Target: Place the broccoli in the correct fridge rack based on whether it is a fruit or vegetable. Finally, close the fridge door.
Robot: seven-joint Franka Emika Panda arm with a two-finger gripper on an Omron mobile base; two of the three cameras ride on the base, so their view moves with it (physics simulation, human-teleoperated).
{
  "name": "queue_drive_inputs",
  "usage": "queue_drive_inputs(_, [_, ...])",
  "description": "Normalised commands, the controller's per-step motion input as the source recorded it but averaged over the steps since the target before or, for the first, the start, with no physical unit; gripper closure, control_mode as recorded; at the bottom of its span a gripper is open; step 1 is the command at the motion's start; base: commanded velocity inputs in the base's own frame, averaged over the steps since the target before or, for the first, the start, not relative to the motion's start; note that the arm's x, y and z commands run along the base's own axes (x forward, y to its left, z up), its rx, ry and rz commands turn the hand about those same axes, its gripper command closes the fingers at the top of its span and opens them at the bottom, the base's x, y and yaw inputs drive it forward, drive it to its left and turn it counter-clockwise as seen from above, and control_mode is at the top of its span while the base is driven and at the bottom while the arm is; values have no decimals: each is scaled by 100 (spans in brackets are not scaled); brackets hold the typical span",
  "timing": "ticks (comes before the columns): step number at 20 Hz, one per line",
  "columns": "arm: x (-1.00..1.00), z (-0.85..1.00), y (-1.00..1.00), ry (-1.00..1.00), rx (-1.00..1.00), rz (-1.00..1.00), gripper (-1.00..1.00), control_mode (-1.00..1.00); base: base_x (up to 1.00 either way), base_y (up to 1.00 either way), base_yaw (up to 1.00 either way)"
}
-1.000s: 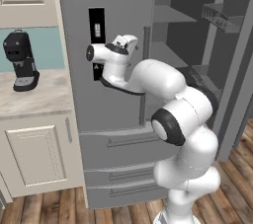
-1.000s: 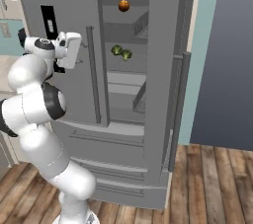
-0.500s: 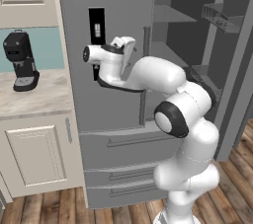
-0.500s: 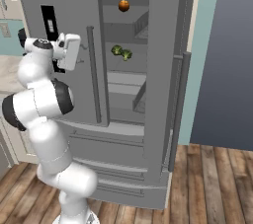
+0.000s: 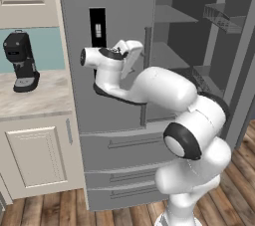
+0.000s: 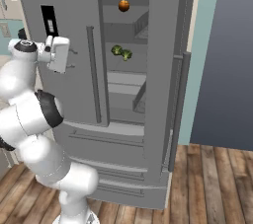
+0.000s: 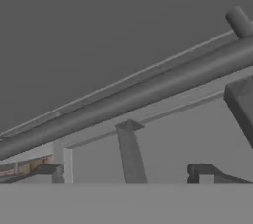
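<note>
**A:** Right base view: where did we find the broccoli [image 6: 121,52]?

**B:** It lay on the fridge rack [image 6: 123,61] inside the open compartment, one shelf below the small orange fruit [image 6: 124,5]. So the placing looked done to us, and we judged the door to be what was left.

**A:** And the gripper [image 6: 60,55]?

**B:** It was out in front of the closed left door [image 6: 59,35], well to the left of the broccoli and nearer to us. In the hand view a long door handle [image 7: 128,100] ran slantwise across the picture, close ahead. The fingertips [image 7: 200,171] stood apart with nothing between them, so we read the jaws as released.

**A:** Which way did the coming move point?

**B:** Rightward, we thought. The open right door [image 6: 165,45] stood on the far side of the compartment from the gripper, its handle upright.

**A:** What had changed since half a second earlier?

**B:** In the left base view the elbow had swung lower and further right, while the hand had kept near the dispenser panel [image 5: 98,27].
</note>
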Motion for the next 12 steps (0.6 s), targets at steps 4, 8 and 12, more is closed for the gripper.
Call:
queue_drive_inputs(4, [-100, 3, 0, -16, 12, -7, -100, -100, 0, 0, 0])
queue_drive_inputs(8, [-100, 0, -9, -19, 22, 0, -100, -100, 0, 0, 0])
queue_drive_inputs(12, [-100, 0, -47, -20, 37, 0, -100, -100, 0, 0, 0])
